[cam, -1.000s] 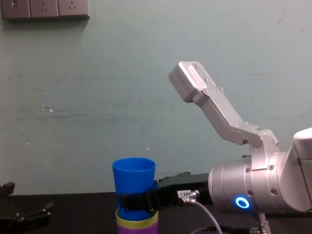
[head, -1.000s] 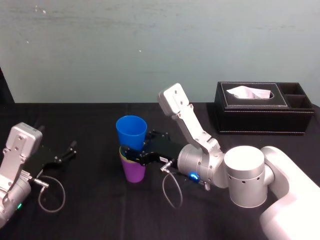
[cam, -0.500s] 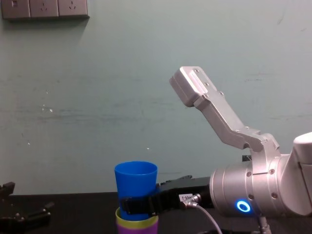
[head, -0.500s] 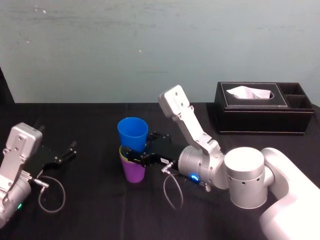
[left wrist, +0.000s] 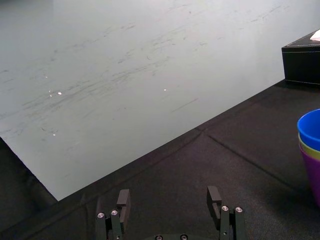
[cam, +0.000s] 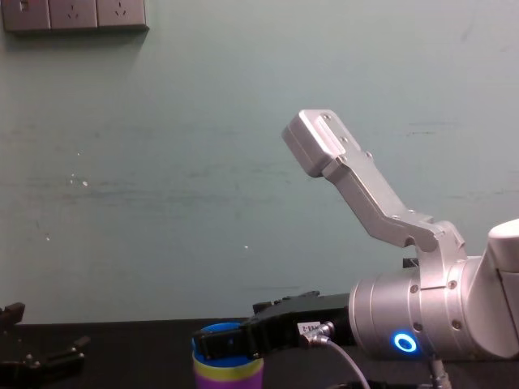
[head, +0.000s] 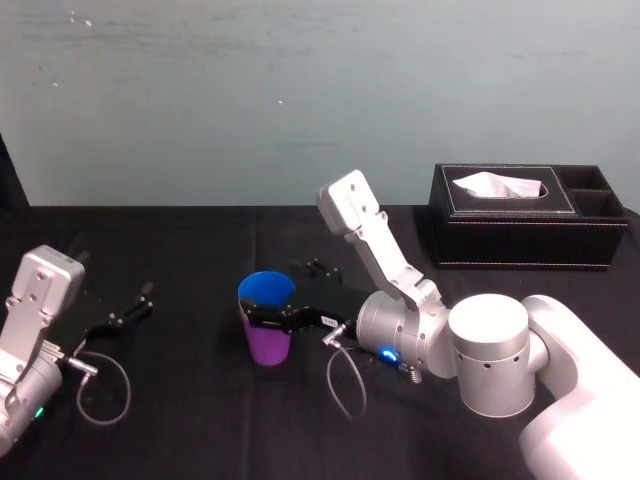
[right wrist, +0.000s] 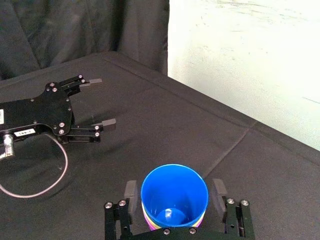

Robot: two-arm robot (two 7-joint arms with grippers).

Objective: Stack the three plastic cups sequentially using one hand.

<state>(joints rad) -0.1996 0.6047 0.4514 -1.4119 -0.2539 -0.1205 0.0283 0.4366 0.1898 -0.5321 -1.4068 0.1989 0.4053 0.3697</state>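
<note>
wall (cam: pixel 162 162) pale green, scuffed | sockets (cam: pixel 75 14) upper left | table (head: pixel 200 420) black cloth | tissue box (head: pixel 520 215) far right

Three smooth, tapered plastic cups stand upright, nested in one stack near the middle of the black table (head: pixel 200 430). The purple cup (head: pixel 268 342) is outermost, the yellow-green cup (cam: pixel 228 364) shows as a thin band, and the blue cup (head: pixel 266 291) sits innermost. My right gripper (right wrist: pixel 174 192) flanks the blue rim, fingers (right wrist: pixel 130 190) parted, with a sliver of gap on each side.
</note>
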